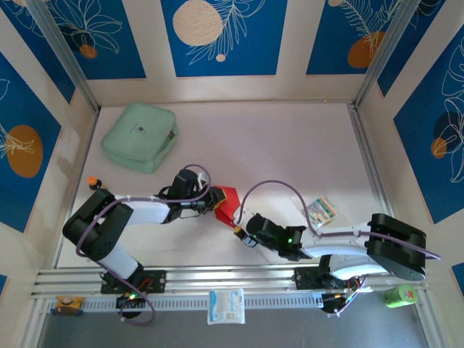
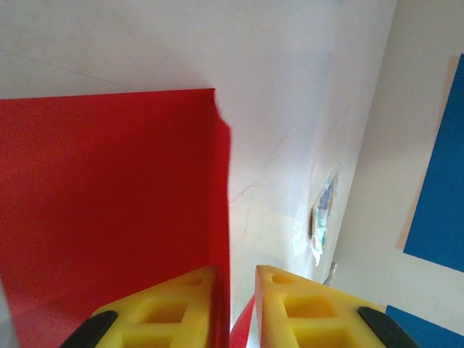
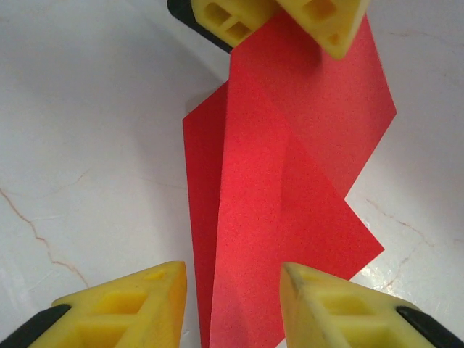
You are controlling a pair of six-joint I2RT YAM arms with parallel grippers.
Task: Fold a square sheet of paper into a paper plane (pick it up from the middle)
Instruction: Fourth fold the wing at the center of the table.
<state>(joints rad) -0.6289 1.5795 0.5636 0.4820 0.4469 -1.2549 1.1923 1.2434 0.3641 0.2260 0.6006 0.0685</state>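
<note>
walls [image 1: 291, 43]: cream, blue leaf-print panels [image 1: 254, 43] with orange discs | table [image 1: 290, 145]: white (faintly veined) | near edge: aluminium rail [image 1: 239, 275] | light: even

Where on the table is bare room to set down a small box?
Free: the wide far table between case and right wall, behind the paper. Crowded: the middle, where left tool and right tool meet at the paper, with a packet to its right.

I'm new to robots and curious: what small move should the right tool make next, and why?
Probably close the right tool: its open fingers straddle the folded red paper, whose far end the left tool has between its part-open fingers.
</note>
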